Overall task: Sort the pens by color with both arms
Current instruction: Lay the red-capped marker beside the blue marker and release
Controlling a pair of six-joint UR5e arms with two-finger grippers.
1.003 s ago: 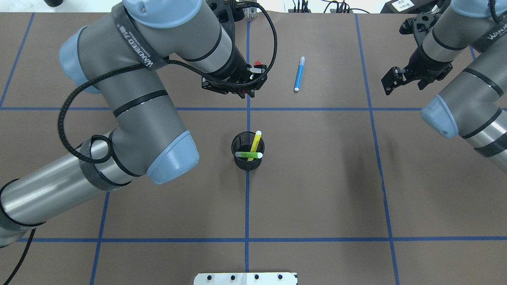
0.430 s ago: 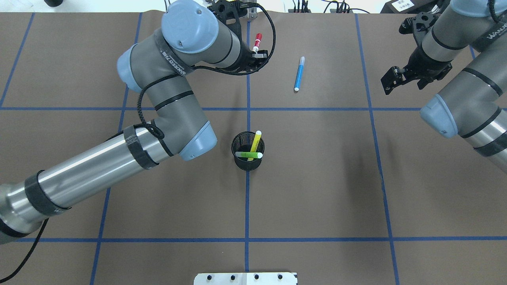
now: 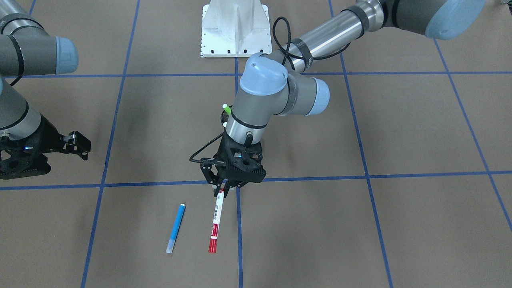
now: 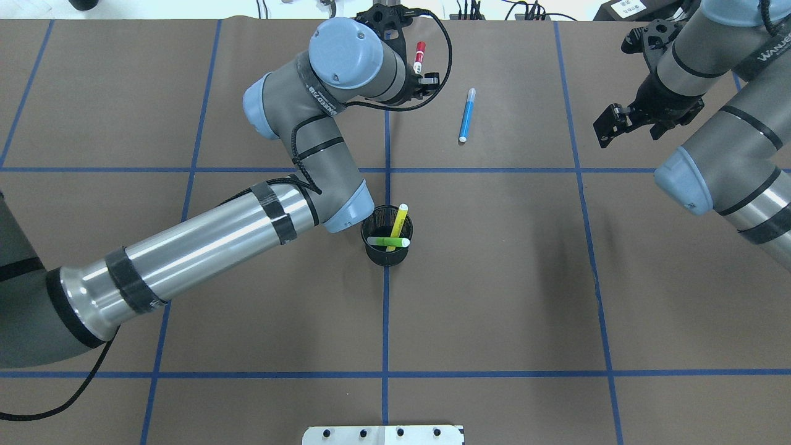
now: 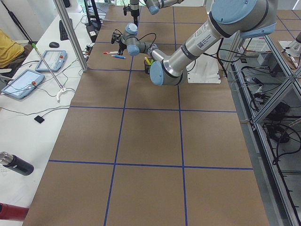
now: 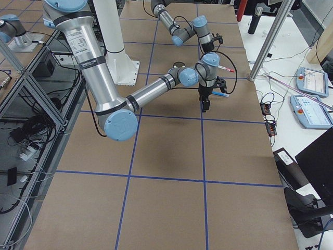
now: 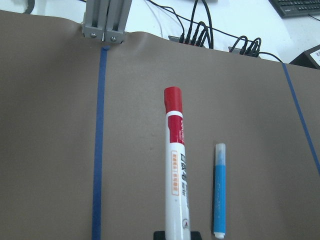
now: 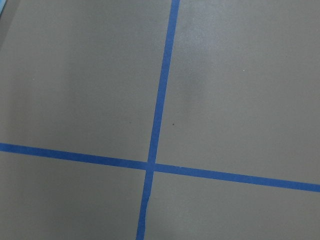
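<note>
Left end effector (image 3: 221,193) clamping red-capped pen (image 3: 216,222), lime pen (image 3: 227,108) mostly hidden behind that wrist, right end effector (image 3: 82,145) spread, empty

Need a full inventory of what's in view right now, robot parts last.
table: 1, brown cover, blue tape grid.
mesh cup: 1, black, table centre.
yellow pen: 1, yellow, in the mesh cup.
green pen: 1, lime, in the mesh cup.
blue pen: 1, blue, lying on the table's far side.
red-capped pen: 1, white barrel, held beside the blue pen.
tablets: 2, grey, side bench.
left arm: 1, grey-silver, reaching far.
right arm: 1, grey-silver, at the edge.
left hand: black, shut on the red-capped pen.
right hand: black, open, empty.
</note>
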